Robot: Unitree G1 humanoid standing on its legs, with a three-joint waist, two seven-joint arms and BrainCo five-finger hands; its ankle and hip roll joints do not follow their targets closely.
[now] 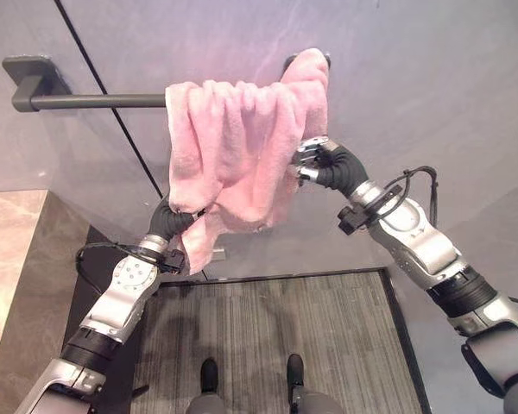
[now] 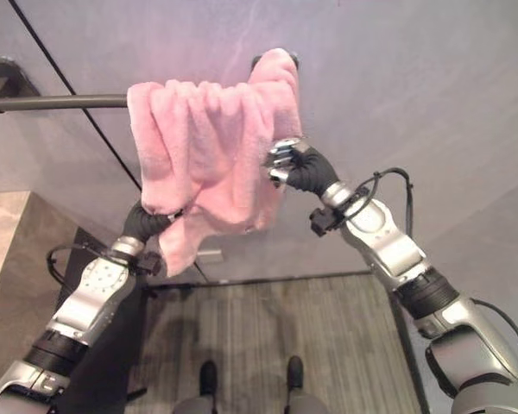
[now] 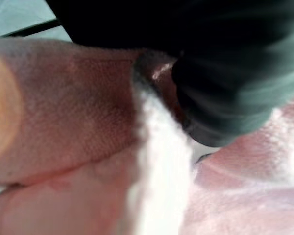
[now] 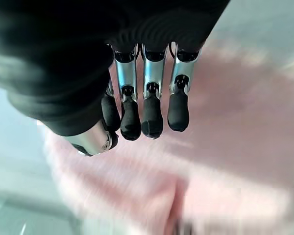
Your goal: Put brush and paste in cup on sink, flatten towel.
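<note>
A pink towel (image 1: 233, 147) hangs bunched in folds over a dark wall rail (image 1: 95, 101), its right end heaped up over the rail's far mount. My left hand (image 1: 168, 220) is at the towel's lower left corner, with the cloth (image 3: 88, 122) draped over its fingers. At the towel's right edge is my right hand (image 1: 324, 164); its lightly bent fingers (image 4: 152, 115) rest against the cloth (image 4: 225, 147), with nothing seen pinched between them and the thumb.
The rail's left bracket (image 1: 26, 73) is fixed to the grey wall. A marble counter edge (image 1: 13, 259) lies at the left. A striped grey mat (image 1: 276, 345) covers the floor below.
</note>
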